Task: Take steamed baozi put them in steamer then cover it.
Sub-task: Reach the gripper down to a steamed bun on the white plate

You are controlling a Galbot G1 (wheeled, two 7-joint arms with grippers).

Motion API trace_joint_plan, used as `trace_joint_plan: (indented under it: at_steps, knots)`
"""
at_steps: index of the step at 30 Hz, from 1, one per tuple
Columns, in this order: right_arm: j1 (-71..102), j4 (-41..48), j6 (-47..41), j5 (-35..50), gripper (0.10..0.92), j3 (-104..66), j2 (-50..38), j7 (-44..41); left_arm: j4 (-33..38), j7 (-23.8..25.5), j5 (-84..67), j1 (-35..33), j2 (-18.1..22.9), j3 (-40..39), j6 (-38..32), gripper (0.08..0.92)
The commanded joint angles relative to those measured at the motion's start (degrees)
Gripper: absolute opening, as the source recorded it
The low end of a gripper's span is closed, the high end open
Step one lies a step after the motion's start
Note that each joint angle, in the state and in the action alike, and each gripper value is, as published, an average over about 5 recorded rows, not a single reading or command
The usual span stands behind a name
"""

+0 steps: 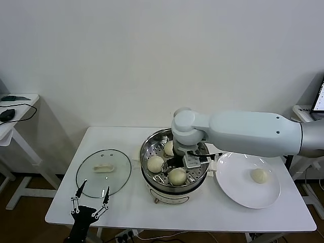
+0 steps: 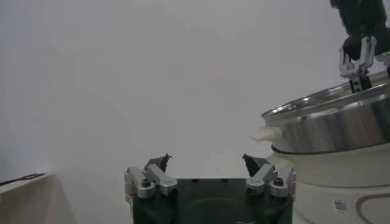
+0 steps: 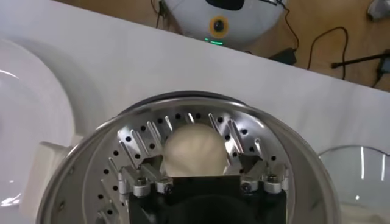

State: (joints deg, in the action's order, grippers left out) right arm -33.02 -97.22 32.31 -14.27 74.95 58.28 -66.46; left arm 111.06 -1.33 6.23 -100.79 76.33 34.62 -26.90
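Note:
The steamer (image 1: 150, 152) stands mid-table with three steamed baozi on its perforated tray (image 3: 137, 143): one at the back (image 1: 168, 148), one on the left (image 1: 155, 163), one at the front (image 1: 177, 176). My right gripper (image 1: 190, 161) reaches down inside the steamer. In the right wrist view it (image 3: 198, 163) is open, its fingers spread on either side of the front baozi (image 3: 194, 146), which rests on the tray. A fourth baozi (image 1: 259, 175) lies on the white plate (image 1: 238, 187). The cover (image 1: 104, 172) lies flat left of the steamer. My left gripper (image 1: 91, 203) hangs open near it.
The plate sits right of the steamer, close to the table's right edge. From the left wrist view the steamer's steel wall (image 2: 332, 125) and cream base (image 2: 341, 189) rise to one side, with the right gripper (image 2: 359, 61) above the rim. A side desk (image 1: 15, 109) stands far left.

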Motion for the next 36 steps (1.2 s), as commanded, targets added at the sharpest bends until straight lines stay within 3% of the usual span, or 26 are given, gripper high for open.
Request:
trace_joint_plan:
  at_steps: [1,7,12,18,36]
  knots:
    - [-2.0,1.2,-3.8,8.2,0.823,-6.6,-7.5,-3.9,0.1,0.0,0.0,0.0,-0.1,0.0,0.1,0.823]
    - [-4.3,7.9,-16.2,21.0,0.823,-11.8,-18.6,-7.7,0.2,0.0,0.1,0.0,-0.1,-0.3,0.2,0.823]
    - [-3.8,18.5,-29.7,28.8,0.823,-11.2,-25.2,-7.7,0.4,0.0,0.2,-0.1,-0.2,-0.7,0.3,0.823]
    - [2.6,30.7,-32.2,26.7,0.823,-10.0,-29.3,-7.5,0.6,0.0,0.3,-0.2,-0.3,-0.8,0.3,0.823]
    - [30.3,42.6,-29.5,12.4,0.823,-25.3,-26.5,-2.0,1.0,-0.1,0.2,-0.8,-0.6,-0.1,0.7,0.823]
